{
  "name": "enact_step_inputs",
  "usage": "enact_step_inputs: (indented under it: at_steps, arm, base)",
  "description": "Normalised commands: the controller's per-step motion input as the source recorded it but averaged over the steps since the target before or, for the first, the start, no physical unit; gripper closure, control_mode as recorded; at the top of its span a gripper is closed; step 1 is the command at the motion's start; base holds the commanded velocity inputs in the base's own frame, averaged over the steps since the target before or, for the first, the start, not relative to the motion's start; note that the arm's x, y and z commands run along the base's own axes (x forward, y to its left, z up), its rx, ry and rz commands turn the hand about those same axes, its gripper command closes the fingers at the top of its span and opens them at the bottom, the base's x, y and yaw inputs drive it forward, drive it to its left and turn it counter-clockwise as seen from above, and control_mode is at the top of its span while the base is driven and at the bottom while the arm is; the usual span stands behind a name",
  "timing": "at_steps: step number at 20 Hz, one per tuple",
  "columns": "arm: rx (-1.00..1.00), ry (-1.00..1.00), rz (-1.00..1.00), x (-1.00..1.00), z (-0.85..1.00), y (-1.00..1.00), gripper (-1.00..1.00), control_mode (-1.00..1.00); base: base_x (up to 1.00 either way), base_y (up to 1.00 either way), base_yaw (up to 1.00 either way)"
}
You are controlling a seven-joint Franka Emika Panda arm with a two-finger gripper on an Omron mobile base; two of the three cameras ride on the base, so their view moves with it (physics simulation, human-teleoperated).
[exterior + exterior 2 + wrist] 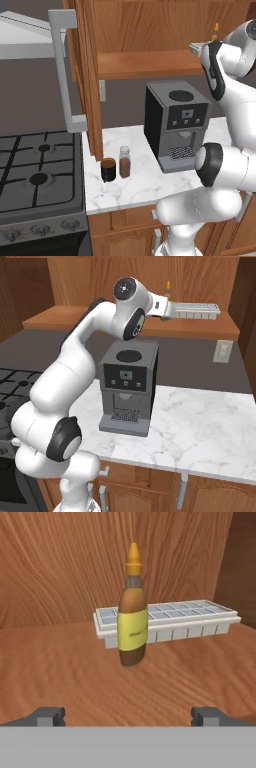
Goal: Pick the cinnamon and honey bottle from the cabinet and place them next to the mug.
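The gripper [129,716] has its jaws wide apart and holds nothing; the two dark fingertips [49,716] rise at the bottom of the hand view, one far to each side. Straight ahead of the gap, and a little to its middle, stands the honey bottle [133,612] on the shelf of the cabinet [145,64]. It is upright, so its long axis runs up and down, across the line between the two fingertips, and its orange tip points up. The bottle is near but not yet between the jaws, so I judge that the coming move is a straight advance along the shelf until the body sits in the gap. Just behind the bottle lies a white ice tray [200,619], which may be touched if the hand goes too deep. Below on the counter [135,187], the cinnamon [125,162] already stands just beside the mug [108,169], well apart from the hand, left of a coffee machine [175,125].
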Motion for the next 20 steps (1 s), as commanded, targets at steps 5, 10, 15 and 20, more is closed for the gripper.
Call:
enact_step_inputs:
  at_steps: [5,10,15,20]
  arm:
    - [0.00,0.00,0.00,0.24,0.00,0.00,-1.00,-1.00]
    - [0.00,0.00,0.00,0.23,0.00,-0.01,-1.00,-1.00]
    - [0.00,0.00,0.00,0.08,0.00,-0.16,-1.00,-1.00]
    - [0.00,0.02,0.00,0.04,0.00,-0.15,-1.00,-1.00]
  base:
    - [0.00,0.00,0.00]
    - [0.00,0.00,0.00]
    - [0.00,0.00,0.00]
    - [0.00,0.00,0.00]
